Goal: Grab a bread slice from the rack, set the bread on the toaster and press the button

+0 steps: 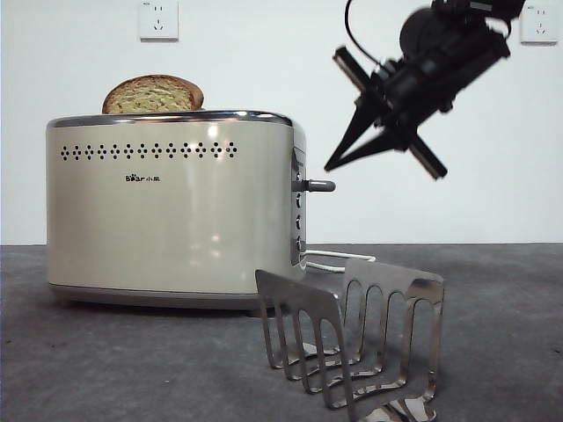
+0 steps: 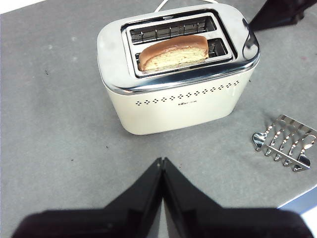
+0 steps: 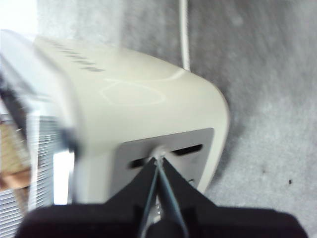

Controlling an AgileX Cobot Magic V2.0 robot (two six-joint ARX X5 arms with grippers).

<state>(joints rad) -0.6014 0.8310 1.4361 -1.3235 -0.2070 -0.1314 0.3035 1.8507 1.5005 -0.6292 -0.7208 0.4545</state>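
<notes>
My right gripper (image 1: pixel 332 167), jaws pressed together, hung at two o'clock off the lever knob (image 1: pixel 318 185). I read "Bear" on the toaster (image 1: pixel 167 211); the bread slice (image 1: pixel 153 94) stood in its slot.

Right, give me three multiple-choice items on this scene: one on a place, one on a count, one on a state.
1. Where is the slice of bread?
A. in a toaster slot
B. in the rack
C. on the table

2. How many bread slices show?
A. none
B. one
C. three

3. How do the left gripper jaws stand?
A. wide open
B. shut on bread
C. shut, holding nothing

Answers: 1 A, its domed top sticks out of the slot; 2 B, only that slice shows, and the rack holds none; 3 C, the jaw tips meet with nothing between them.
</notes>
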